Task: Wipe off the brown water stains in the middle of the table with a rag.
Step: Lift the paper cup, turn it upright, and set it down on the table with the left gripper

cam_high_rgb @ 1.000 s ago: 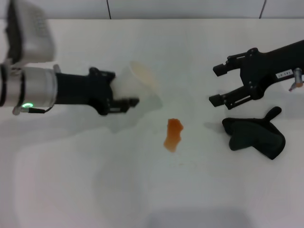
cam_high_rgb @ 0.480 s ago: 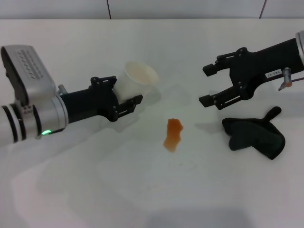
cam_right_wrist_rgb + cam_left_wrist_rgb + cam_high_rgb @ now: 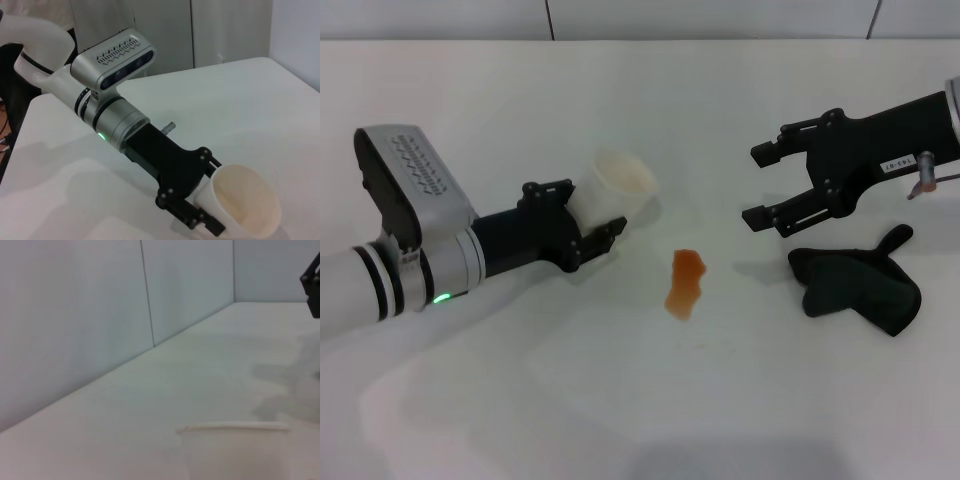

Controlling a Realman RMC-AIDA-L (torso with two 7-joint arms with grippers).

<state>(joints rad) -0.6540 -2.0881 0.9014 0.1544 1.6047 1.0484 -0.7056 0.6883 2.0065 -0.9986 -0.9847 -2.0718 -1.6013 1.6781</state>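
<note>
The orange-brown water stain [image 3: 684, 283] lies on the white table [image 3: 650, 400], near its middle. The dark-green rag [image 3: 861, 284] lies crumpled to the right of it, tab pointing up. My right gripper [image 3: 767, 184] is open and empty, hovering just above and left of the rag. My left gripper [image 3: 605, 216] is shut on a white paper cup [image 3: 618, 189], held tilted to the left of the stain; the cup also shows in the left wrist view [image 3: 235, 450] and the right wrist view [image 3: 242, 206].
A grey panelled wall [image 3: 640, 18] runs along the table's far edge. The left arm's silver body [image 3: 410, 230] stretches over the table's left side.
The left arm has swung lower and towards me with the cup, which has shifted a little. The right gripper moved slightly left and towards me, staying open above the rag.
</note>
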